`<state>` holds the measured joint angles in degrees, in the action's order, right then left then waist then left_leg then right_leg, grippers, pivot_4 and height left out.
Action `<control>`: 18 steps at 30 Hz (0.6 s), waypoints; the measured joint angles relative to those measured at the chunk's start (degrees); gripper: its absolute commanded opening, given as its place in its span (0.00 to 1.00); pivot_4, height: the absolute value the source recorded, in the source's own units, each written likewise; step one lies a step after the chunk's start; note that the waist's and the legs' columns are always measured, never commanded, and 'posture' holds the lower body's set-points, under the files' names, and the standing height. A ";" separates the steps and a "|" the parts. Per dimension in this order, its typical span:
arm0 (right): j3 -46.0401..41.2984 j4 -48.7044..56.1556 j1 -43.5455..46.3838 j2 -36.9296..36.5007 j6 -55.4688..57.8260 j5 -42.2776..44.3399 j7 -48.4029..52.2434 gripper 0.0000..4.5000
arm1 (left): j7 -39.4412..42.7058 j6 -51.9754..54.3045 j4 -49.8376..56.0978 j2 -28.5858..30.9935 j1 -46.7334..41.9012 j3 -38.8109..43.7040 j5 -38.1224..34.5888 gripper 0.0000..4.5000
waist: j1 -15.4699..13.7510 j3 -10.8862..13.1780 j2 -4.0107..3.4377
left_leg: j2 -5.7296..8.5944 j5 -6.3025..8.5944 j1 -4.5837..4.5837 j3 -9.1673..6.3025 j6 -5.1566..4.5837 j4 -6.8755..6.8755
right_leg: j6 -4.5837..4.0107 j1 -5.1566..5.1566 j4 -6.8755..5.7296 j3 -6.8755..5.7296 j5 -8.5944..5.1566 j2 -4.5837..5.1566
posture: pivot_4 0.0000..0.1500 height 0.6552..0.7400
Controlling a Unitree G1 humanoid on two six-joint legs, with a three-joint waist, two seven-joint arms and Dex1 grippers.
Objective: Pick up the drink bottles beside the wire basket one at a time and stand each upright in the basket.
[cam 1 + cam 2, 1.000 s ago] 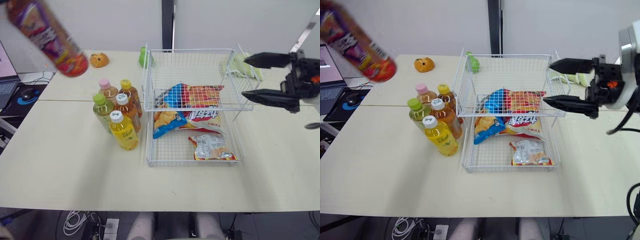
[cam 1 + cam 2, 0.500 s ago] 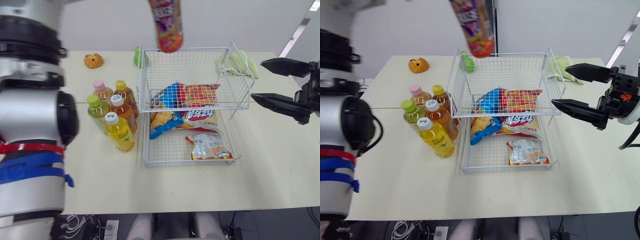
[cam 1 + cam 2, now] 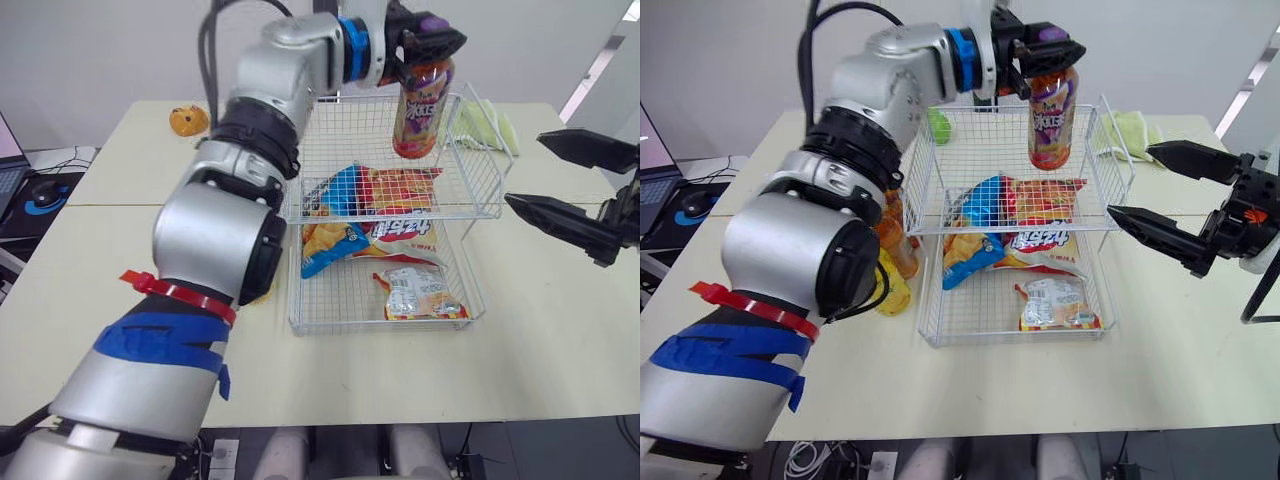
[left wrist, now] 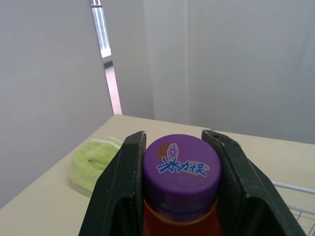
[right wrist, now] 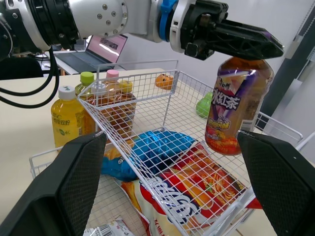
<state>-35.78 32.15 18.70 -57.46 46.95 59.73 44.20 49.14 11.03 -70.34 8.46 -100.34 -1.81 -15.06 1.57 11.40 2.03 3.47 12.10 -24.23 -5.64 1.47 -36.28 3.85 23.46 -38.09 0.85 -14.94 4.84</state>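
Note:
A drink bottle point(image 3: 418, 110) with a purple cap and a red-orange label hangs upright over the back right of the wire basket's upper tier point(image 3: 390, 214). My left gripper point(image 3: 432, 30) is shut on its cap point(image 4: 181, 164), with a finger point(image 4: 120, 187) on each side. The other bottles stand to the left of the basket, mostly hidden behind my left arm: a yellow one point(image 5: 66, 115), a green-capped one point(image 5: 87, 77) and a pink-capped one point(image 5: 112, 73). My right gripper point(image 3: 1130, 180) hovers open to the right of the basket, holding nothing.
Snack bags point(image 3: 375, 215) and a small packet point(image 3: 415, 295) lie in the basket's lower tier point(image 3: 380, 328). A green cloth point(image 3: 490, 125) lies behind the basket on the right. An orange toy point(image 3: 188, 120) sits at the back left, and a laptop point(image 5: 98, 49) stands off the table's left.
My left arm swung the bottle from the far left across to above the basket's back right and turned it from tilted to upright. The right gripper stayed open, roughly in place.

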 measured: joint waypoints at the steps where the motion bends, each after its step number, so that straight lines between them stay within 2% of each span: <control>1: -0.19 0.24 -0.13 0.00 0.02 0.12 -0.40 1.00 | -0.35 -0.46 -0.63 -0.42 0.00 0.15 0.33 0.31 | 0.02 0.00 0.00 | 0.00 0.00 -0.02 0.01 0.00 -0.01 | 0.01 0.01 0.00 0.01 0.01 0.00 | 1.00 1.00; 8: -1.39 0.88 -1.39 -0.18 -0.02 1.10 -2.32 1.00 | -1.32 -1.79 -3.49 -2.15 -1.46 2.63 2.84 0.31 | 0.02 0.00 0.00 | 0.00 0.00 -0.01 0.00 0.00 -0.07 | 0.03 -0.01 -0.03 0.00 0.02 0.00 | 1.00 1.00; 10: -1.39 0.94 -1.40 -0.19 -0.13 1.17 -2.99 1.00 | -1.12 -1.80 -3.79 -2.30 -1.63 3.54 3.08 0.47 | 0.03 0.00 0.00 | 0.00 0.00 -0.01 -0.01 -0.01 -0.09 | 0.04 -0.02 -0.04 0.00 0.02 -0.01 | 1.00 1.00; 18: -1.38 0.22 -1.14 -0.83 -0.90 1.13 -4.31 1.00 | 3.49 -0.91 -3.58 -1.26 -4.16 6.70 3.10 1.00 | 0.11 -0.01 -0.02 | 0.00 0.00 0.03 -0.01 -0.01 -0.13 | 0.05 -0.06 -0.06 -0.01 0.02 -0.02 | 1.00 1.00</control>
<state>-37.16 32.37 17.56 -58.29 46.05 60.86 39.89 52.63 10.12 -73.93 7.20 -104.50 4.89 -11.96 1.68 11.39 2.01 3.47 12.10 -24.20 -5.65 1.46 -36.41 3.90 23.39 -38.15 0.84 -14.92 4.82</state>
